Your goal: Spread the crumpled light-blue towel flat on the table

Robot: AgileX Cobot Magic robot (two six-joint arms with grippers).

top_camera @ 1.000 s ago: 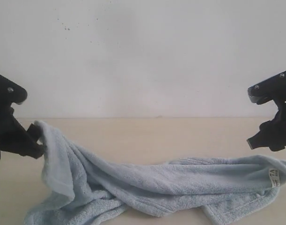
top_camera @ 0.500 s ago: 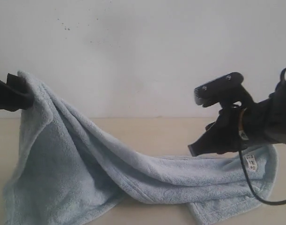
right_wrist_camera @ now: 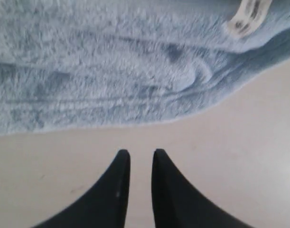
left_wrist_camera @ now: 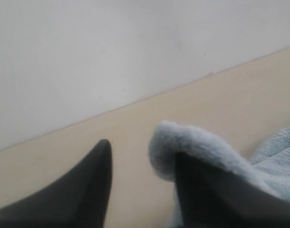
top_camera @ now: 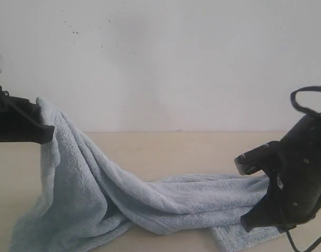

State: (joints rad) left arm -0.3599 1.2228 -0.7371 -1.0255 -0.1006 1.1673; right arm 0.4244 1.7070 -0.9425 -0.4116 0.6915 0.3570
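The light-blue towel (top_camera: 165, 202) lies crumpled along the table (top_camera: 176, 152). Its left end is raised and hangs over my left gripper (top_camera: 42, 131). In the left wrist view the jaws of that gripper (left_wrist_camera: 141, 154) stand apart, with bare table between them. A fold of towel (left_wrist_camera: 197, 142) is draped over one finger only. My right gripper (top_camera: 249, 223) points down in front of the towel's right end. Its fingers (right_wrist_camera: 140, 153) leave a narrow empty gap and hover over bare table (right_wrist_camera: 230, 156), just short of the towel's hem (right_wrist_camera: 111, 71) and the white label (right_wrist_camera: 247, 14).
A grey-white wall (top_camera: 160, 63) with a few dark specks rises behind the table. A black cable (top_camera: 307, 97) loops above the right arm. Bare table surface runs behind the towel's middle stretch.
The left gripper lifted the towel's left end high, then sank a little and shifted right. The right arm swung in from the right edge and dropped in front of the towel's right end.
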